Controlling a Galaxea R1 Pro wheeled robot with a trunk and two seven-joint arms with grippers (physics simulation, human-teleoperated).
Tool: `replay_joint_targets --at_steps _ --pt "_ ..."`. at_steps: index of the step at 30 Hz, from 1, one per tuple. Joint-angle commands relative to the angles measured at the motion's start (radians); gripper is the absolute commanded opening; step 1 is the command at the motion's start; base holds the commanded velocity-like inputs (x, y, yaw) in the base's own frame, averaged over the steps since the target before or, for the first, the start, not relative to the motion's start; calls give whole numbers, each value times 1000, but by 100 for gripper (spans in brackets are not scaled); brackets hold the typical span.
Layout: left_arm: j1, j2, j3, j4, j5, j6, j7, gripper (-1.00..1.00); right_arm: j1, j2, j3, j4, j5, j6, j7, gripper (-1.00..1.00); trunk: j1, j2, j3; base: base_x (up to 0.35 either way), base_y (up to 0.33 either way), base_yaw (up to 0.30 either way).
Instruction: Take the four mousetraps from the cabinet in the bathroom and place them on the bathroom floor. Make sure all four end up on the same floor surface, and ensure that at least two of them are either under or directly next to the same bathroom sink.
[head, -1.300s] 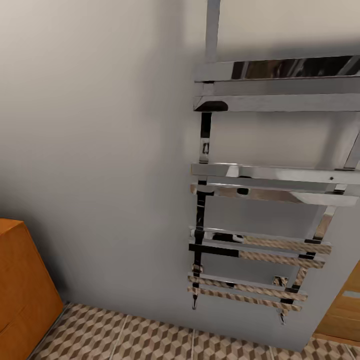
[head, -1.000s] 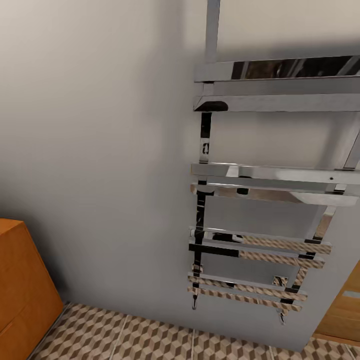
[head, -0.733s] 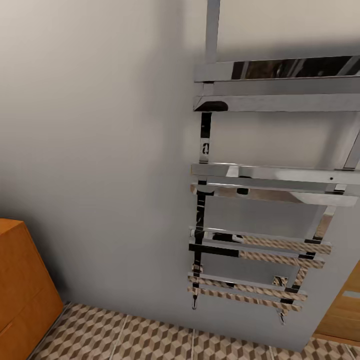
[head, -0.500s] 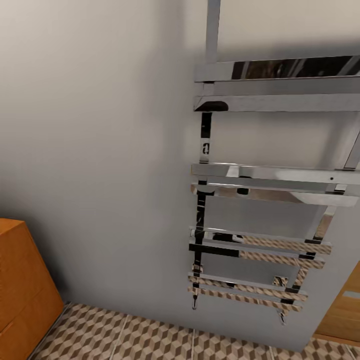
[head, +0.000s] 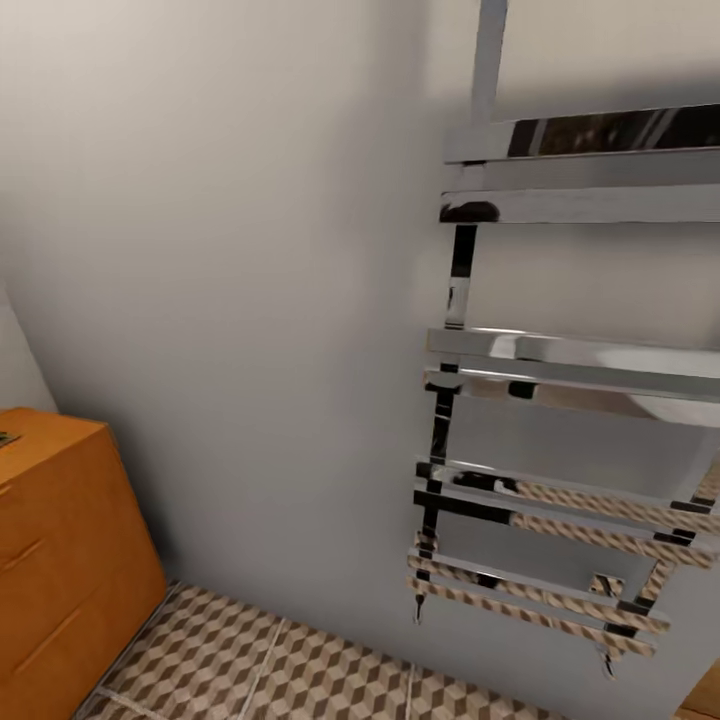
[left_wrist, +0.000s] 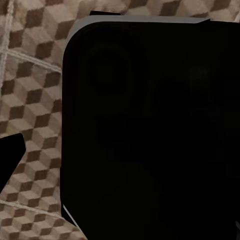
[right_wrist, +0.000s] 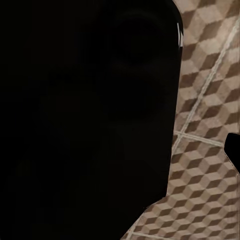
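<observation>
The head view faces a gray wall. A shiny metal towel rack hangs on the right side of the frame. The orange cabinet stands in the lower left corner, on the cube-patterned floor. A small dark thing lies on the cabinet's top at the left edge; what it is cannot be told. Each wrist view shows a big black shape over the floor tiles, so whether either hand is open or closed cannot be told.

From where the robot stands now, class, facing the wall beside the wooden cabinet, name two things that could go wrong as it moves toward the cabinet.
1. The chrome towel rail juts from the wall just right of centre; a turning base or arm might clip it.
2. Just a corner of the cabinet shows at the head view's left edge, with a small dark item on its top, too cropped to identify; a hurried approach could bump the cabinet or misjudge a reach.
</observation>
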Motion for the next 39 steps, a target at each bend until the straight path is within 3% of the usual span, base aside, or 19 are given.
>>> replay_joint_targets --at_steps 1,39 --pt "0 0 3 -1 5 -2 0 100 0 0 0 0 1 -1 0 100 0 0 -1 0 0 272" --pt "0 0 3 -1 7 -2 0 100 0 0 0 0 1 -1 0 100 0 0 -1 0 0 274"
